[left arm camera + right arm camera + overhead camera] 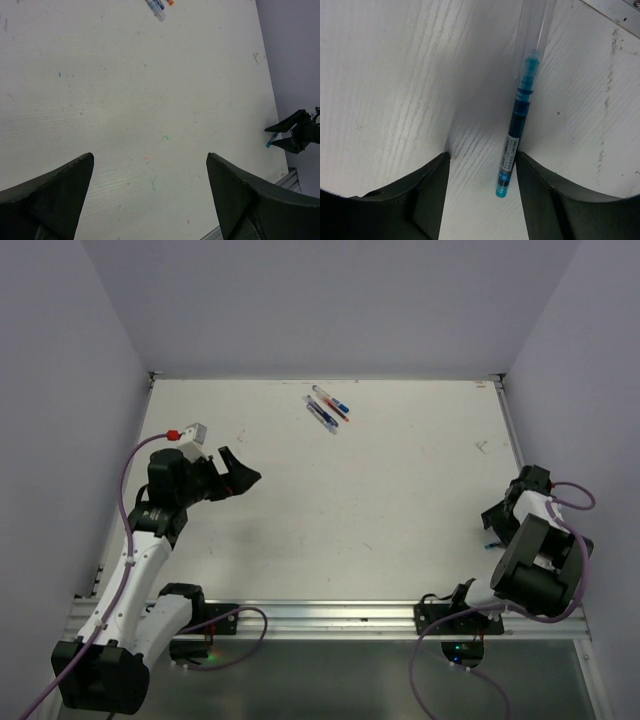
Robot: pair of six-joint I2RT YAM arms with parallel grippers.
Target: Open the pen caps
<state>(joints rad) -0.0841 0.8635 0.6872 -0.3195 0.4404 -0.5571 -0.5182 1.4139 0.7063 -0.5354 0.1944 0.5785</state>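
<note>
A blue pen (516, 135) lies flat on the table between the fingers of my right gripper (481, 156). It rests close against the right finger (540, 195), with a clear gap to the left finger (420, 195), so the gripper is open around it. A clear cap (536, 25) covers the pen's tip at the far end. My right gripper (497, 530) is low at the table's right edge. A small cluster of capped pens (327, 407) lies at the back centre, with pen ends (156, 7) at the top edge of the left wrist view. My left gripper (240, 475) hovers open and empty over the left side.
The white table (380, 500) is walled on three sides by pale panels. A metal rail (350, 615) runs along the near edge by the arm bases. From the left wrist view the right gripper (292, 135) shows at the far right edge with a blue pen end (270, 143).
</note>
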